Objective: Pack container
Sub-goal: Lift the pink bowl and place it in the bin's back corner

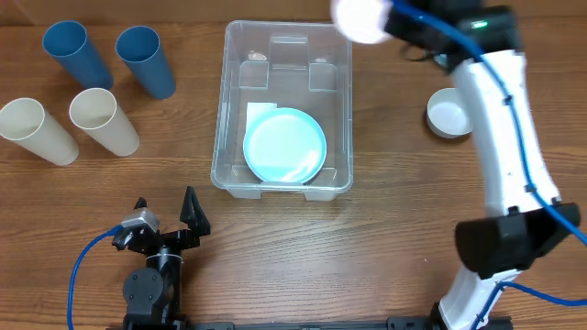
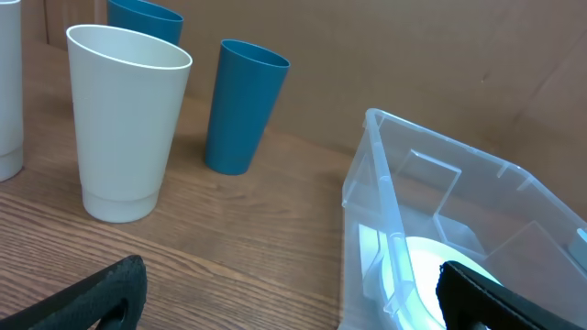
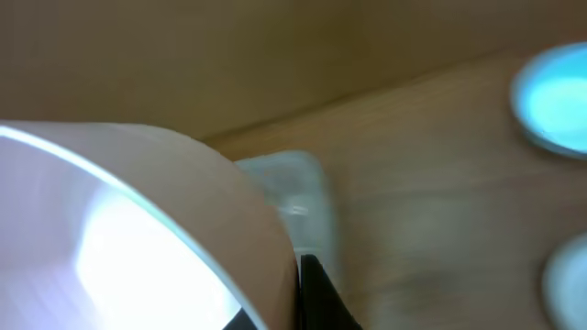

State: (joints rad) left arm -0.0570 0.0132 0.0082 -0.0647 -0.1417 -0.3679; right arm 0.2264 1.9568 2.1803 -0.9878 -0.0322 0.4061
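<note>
container | holds 1 blue plate | right gripper grips white bowl

Nothing legible anywhere; the white label in the container shows no readable print.

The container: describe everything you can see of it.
The container is a large clear plastic rectangular bin with rounded corners and a rim, open-topped, upright on the wooden table. A white label shows on its base, partly under a light blue plate lying flat inside. Molded recesses mark its far wall. The right hand holds a white bowl over its far right corner.
</note>
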